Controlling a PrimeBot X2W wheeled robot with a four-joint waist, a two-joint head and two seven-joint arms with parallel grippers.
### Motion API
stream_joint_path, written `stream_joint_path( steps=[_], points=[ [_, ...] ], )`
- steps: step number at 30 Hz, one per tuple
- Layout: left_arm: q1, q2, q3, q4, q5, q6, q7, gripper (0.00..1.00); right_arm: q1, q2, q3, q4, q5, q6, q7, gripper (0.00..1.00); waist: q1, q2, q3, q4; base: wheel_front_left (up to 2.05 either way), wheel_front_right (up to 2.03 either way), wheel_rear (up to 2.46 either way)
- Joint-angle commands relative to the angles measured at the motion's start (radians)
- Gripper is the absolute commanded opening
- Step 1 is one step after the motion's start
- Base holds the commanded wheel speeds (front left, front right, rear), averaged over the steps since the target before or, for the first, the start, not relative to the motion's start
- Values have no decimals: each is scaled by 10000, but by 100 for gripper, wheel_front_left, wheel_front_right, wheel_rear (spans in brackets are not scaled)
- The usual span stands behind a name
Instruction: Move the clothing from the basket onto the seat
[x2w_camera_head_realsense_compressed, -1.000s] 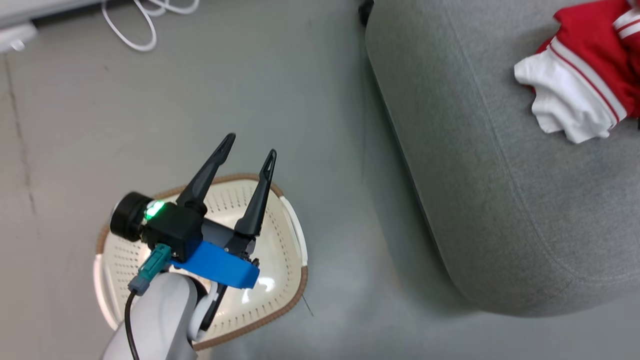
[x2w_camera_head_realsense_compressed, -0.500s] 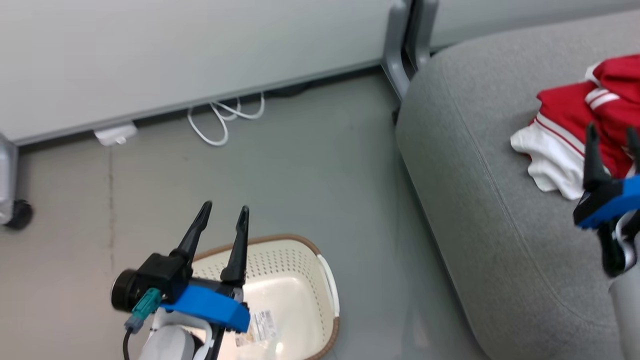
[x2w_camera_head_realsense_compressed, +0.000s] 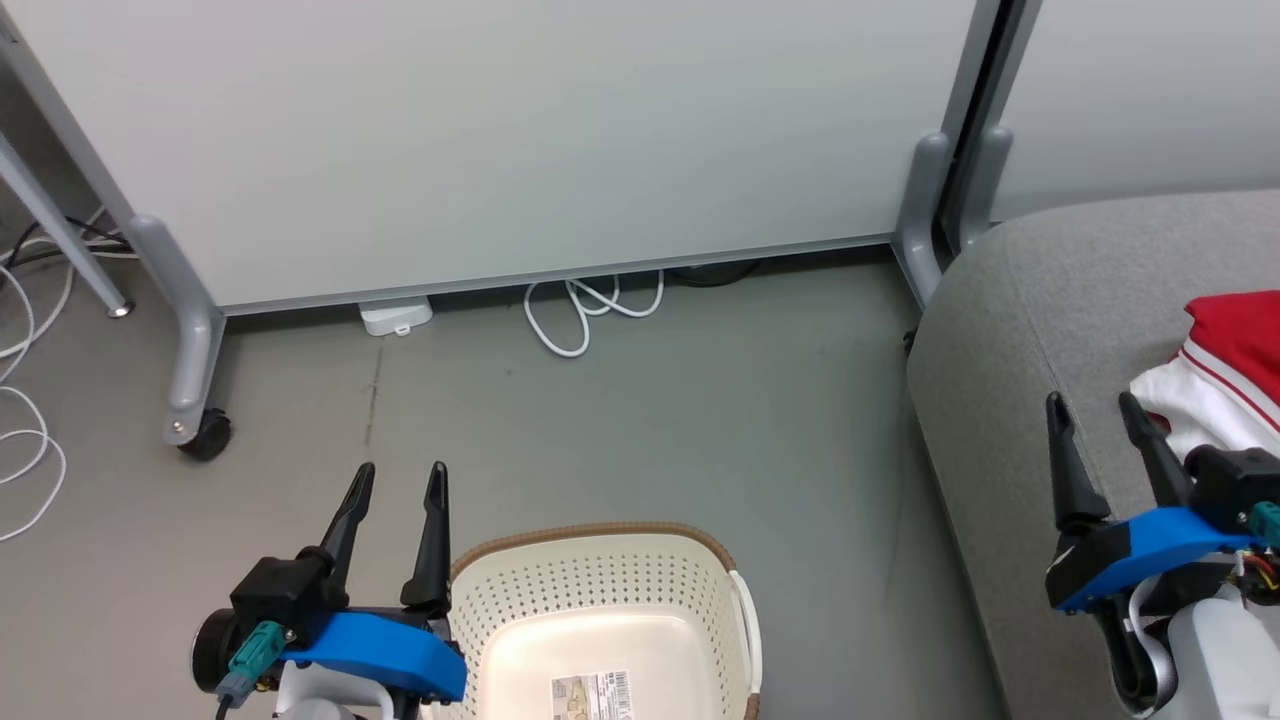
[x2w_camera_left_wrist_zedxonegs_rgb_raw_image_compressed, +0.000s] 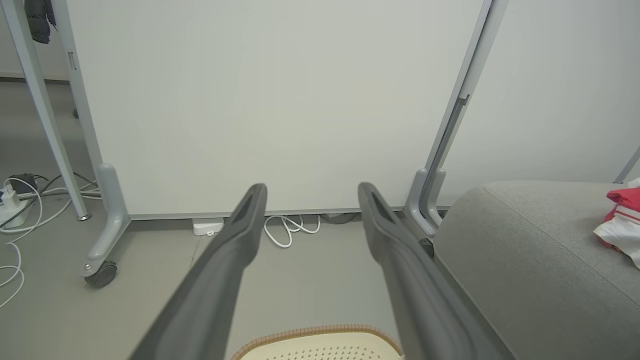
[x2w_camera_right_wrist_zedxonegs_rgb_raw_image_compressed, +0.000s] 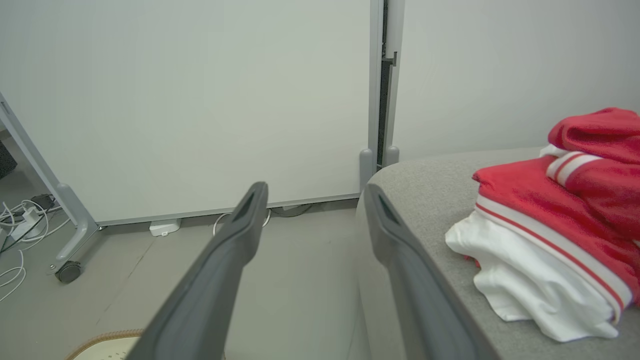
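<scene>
The red and white clothing (x2w_camera_head_realsense_compressed: 1225, 385) lies heaped on the light-grey seat (x2w_camera_head_realsense_compressed: 1010, 330) at the right; the right wrist view has the clothing (x2w_camera_right_wrist_zedxonegs_rgb_raw_image_compressed: 555, 225) on the seat (x2w_camera_right_wrist_zedxonegs_rgb_raw_image_compressed: 420, 185) too. The cream basket (x2w_camera_head_realsense_compressed: 600, 590) with a brown rim stands on the floor at the bottom middle, its inside bare with a barcode sticker (x2w_camera_head_realsense_compressed: 592, 694) on the bottom. My left gripper (x2w_camera_head_realsense_compressed: 398, 478) is open, just left of the basket. My right gripper (x2w_camera_head_realsense_compressed: 1092, 408) is open above the seat's edge, left of the clothing. Nothing is between either pair of fingers.
A white partition panel (x2w_camera_head_realsense_compressed: 520, 140) on grey wheeled legs (x2w_camera_head_realsense_compressed: 190, 350) stands behind. A white cable loop (x2w_camera_head_realsense_compressed: 585, 310) and a white adapter (x2w_camera_head_realsense_compressed: 396, 316) lie at its foot. More cables (x2w_camera_head_realsense_compressed: 25, 440) trail at the far left. Grey floor (x2w_camera_head_realsense_compressed: 650, 430) lies between basket and seat.
The camera has tilted up, bringing the partition wall into view. The right gripper has come into the picture over the seat edge. The left gripper now sits left of the basket instead of over it.
</scene>
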Motion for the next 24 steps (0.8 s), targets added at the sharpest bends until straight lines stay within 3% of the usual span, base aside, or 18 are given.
stream_joint_path(
  steps=[1, 12, 24],
  points=[
    [155, 23, 131, 33, 47, -27, -28, 100, 533, 220, 67, -563, -161, 1, 158, 100, 2, -1, -329, 376, 0, 0, 0],
    [398, 23, 706, 134, 78, -28, -28, 100, 1939, 1018, 143, -2438, -608, 1, 839, 100, 2, -1, -506, 670, 0, 0, 0],
    [589, 90, 707, 388, 36, -29, -28, 100, 2499, 1373, 433, -2952, -571, 1, 1048, 100, 2, -1, -512, 616, 0, 0, 0]
  ],
)
